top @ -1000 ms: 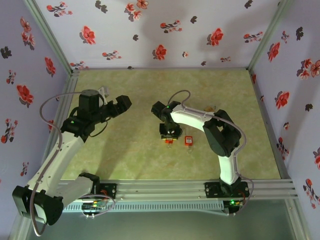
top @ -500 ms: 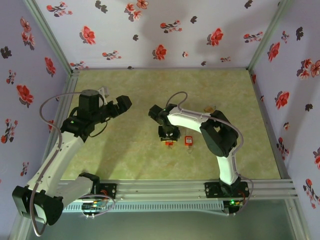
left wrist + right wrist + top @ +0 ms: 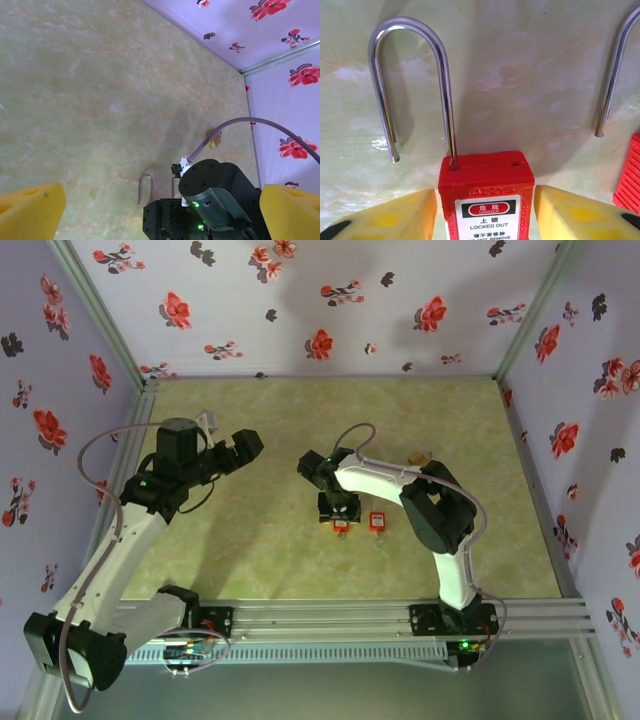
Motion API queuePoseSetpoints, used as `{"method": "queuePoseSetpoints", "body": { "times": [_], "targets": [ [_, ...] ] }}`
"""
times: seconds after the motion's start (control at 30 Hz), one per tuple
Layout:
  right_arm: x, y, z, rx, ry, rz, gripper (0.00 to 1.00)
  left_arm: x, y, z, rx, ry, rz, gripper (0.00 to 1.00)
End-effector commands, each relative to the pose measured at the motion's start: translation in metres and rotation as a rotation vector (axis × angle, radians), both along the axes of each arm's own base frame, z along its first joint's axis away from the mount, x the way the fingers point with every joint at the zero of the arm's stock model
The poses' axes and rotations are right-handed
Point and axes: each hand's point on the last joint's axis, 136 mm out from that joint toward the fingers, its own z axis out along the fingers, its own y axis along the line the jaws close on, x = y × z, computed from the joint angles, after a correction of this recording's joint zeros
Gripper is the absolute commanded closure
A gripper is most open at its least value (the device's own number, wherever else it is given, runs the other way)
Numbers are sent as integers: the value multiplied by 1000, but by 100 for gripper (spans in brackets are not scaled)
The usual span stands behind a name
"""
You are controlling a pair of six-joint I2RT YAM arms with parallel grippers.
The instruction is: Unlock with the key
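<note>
While the left gripper [image 3: 245, 448] gaped, the right gripper [image 3: 486, 202] flanked the open-shackled padlock [image 3: 487, 192] on the table [image 3: 250, 540], grip impossible to judge; a skewed lift-off risked dragging it against the neighbouring padlock [image 3: 377, 521].

padlock body [image 3: 486, 181]: red plastic | shackle [image 3: 406, 22]: polished metal | table [image 3: 530, 60]: glossy marbled

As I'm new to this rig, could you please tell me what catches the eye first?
A red padlock lies mid-table, steel shackle open, between the yellow fingers of the right pincer. A second padlock lies just right of it; the left pincer hangs open farther left.
</note>
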Motion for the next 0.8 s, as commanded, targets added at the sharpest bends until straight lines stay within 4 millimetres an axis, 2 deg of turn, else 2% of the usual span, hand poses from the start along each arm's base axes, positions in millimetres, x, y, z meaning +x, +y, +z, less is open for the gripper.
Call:
{"method": "queuePoseSetpoints", "body": {
  "times": [0.0, 0.1, 0.3, 0.47, 0.57, 0.77],
  "targets": [
    [-1, -1, 24, 5, -30, -20, 45, 0, 6, 22, -2, -48, 16, 0],
    [5, -4, 43, 6, -70, -13, 42, 0, 6, 29, -7, -61, 18, 0],
    [17, -1, 95, 69, -173, 16, 36, 0, 9, 52, -18, -115, 33, 0],
    [28, -2, 135, 100, -286, 92, 24, 0, 17, 62, -10, -136, 69, 0],
    [36, -3, 165, 128, -374, 170, 15, 0, 25, 67, 2, -144, 95, 0],
    [49, -14, 223, 168, -544, 246, 5, -6, 47, 77, 37, -165, 162, 0]
  ]
}}
